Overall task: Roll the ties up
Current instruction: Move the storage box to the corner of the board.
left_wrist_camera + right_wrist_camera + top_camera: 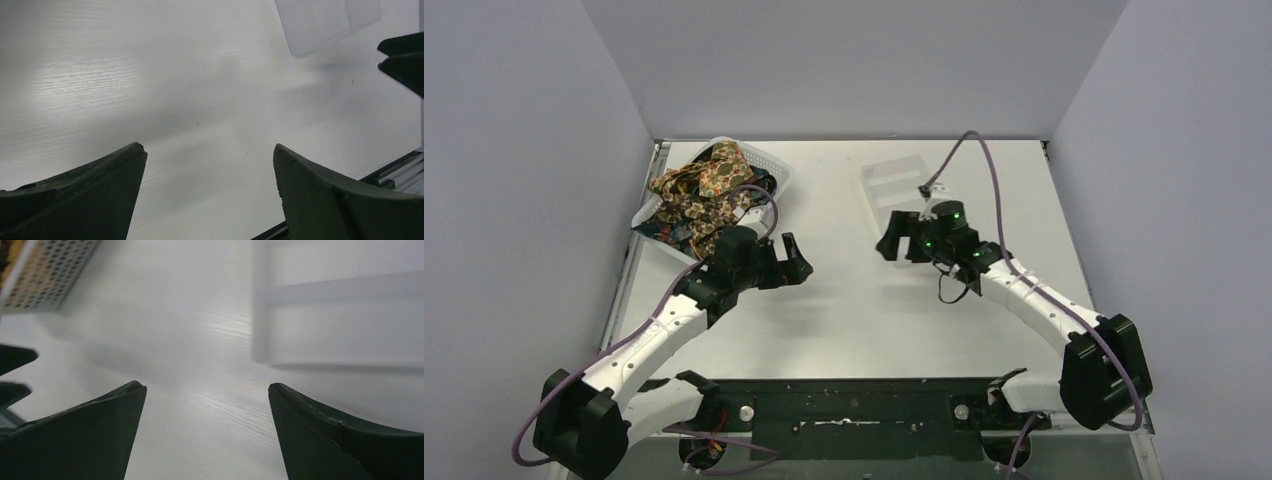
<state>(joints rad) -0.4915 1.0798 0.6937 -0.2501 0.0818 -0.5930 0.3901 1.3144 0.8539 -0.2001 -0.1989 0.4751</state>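
Several floral-print ties (pixel 696 195) lie heaped in the white perforated basket (pixel 776 173) at the upper left of the overhead frame. Both arms hang over the white counter (pixel 854 320) with fingers spread wide. The left tool (pixel 796 259) is just below the basket, and the right tool (pixel 891 243) is beside the clear compartment tray (pixel 894 182) at upper centre.

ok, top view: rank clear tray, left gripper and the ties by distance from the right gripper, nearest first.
1. clear compartment tray, just beyond the right gripper, on the far side.
2. left gripper, across the gap to its left.
3. ties, heaped in the white basket, far left.
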